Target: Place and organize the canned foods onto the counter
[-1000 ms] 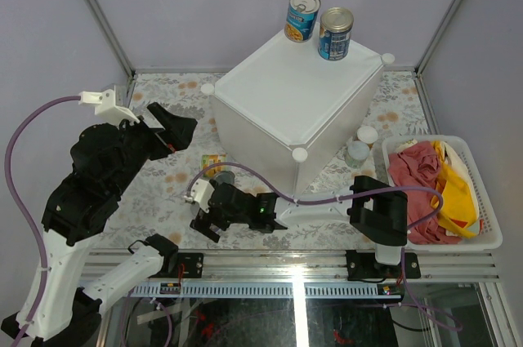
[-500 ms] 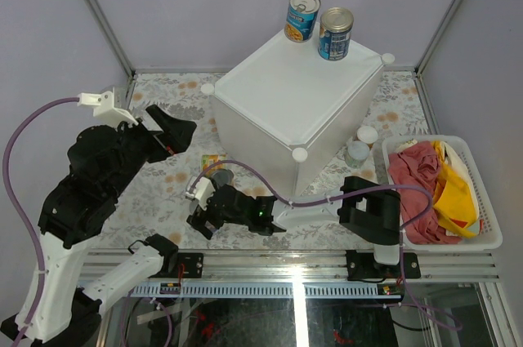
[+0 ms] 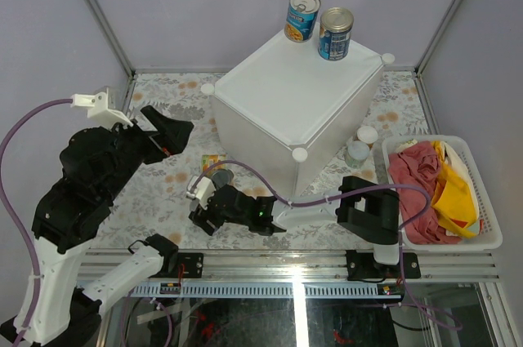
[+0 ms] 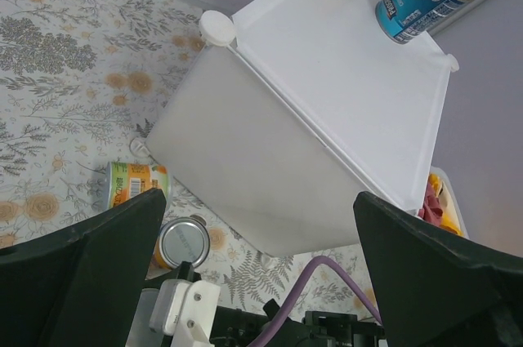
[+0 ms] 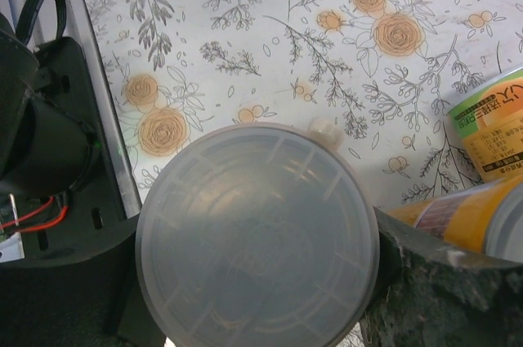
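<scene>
Two blue-labelled cans (image 3: pixel 303 16) (image 3: pixel 335 34) stand at the far corner of the white counter (image 3: pixel 294 98). My right gripper (image 3: pixel 206 215) lies low on the floral table in front of the counter. It is shut on a can with a translucent grey lid (image 5: pixel 257 237), which fills the gap between the fingers (image 5: pixel 433 298). Just beyond it lie a yellow-orange can (image 4: pixel 135 186) and a silver-topped can (image 4: pixel 181 242). My left gripper (image 3: pixel 167 131) hangs open and empty above the table, left of the counter.
Two small white-lidded tins (image 3: pixel 368 135) (image 3: pixel 357 149) stand between the counter and a white slatted basket of cloths (image 3: pixel 441 188) at the right. A purple cable (image 3: pixel 245 171) loops over the right arm. The metal rail (image 3: pixel 294 265) runs along the near edge.
My right gripper has shifted a little to the left and closed on the grey-lidded can. The left arm has drifted slightly left, still open.
</scene>
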Robot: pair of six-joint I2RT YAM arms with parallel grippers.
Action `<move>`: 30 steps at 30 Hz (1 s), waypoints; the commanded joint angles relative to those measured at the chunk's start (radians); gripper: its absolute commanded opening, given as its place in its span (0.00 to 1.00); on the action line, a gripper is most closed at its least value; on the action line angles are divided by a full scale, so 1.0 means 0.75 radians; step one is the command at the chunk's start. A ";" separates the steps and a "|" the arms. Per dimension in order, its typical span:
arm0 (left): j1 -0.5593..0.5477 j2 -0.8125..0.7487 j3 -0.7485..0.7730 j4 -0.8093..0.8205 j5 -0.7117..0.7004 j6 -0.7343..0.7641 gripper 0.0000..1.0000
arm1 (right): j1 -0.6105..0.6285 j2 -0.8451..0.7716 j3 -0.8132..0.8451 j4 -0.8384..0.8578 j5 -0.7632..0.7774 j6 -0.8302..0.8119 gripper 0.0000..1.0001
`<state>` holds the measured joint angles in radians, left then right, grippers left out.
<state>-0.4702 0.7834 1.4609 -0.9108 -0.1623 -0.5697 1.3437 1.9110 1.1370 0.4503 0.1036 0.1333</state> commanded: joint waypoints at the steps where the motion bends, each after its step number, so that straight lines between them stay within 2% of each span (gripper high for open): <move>1: 0.005 -0.030 -0.002 0.028 0.021 0.003 1.00 | 0.024 -0.132 0.018 -0.023 0.006 -0.065 0.06; 3: 0.005 -0.039 -0.012 0.037 0.014 -0.002 1.00 | 0.028 -0.171 0.035 -0.061 0.009 -0.094 0.00; 16: 0.005 -0.059 -0.053 0.096 -0.082 -0.037 1.00 | 0.044 -0.413 0.240 -0.346 -0.060 -0.151 0.00; 30: 0.005 -0.061 -0.092 0.156 -0.204 -0.071 1.00 | 0.049 -0.601 0.674 -0.724 -0.043 -0.161 0.00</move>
<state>-0.4702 0.7410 1.4052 -0.8791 -0.2779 -0.6136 1.3735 1.5543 1.4944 -0.1349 0.0589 0.0334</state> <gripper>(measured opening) 0.997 0.735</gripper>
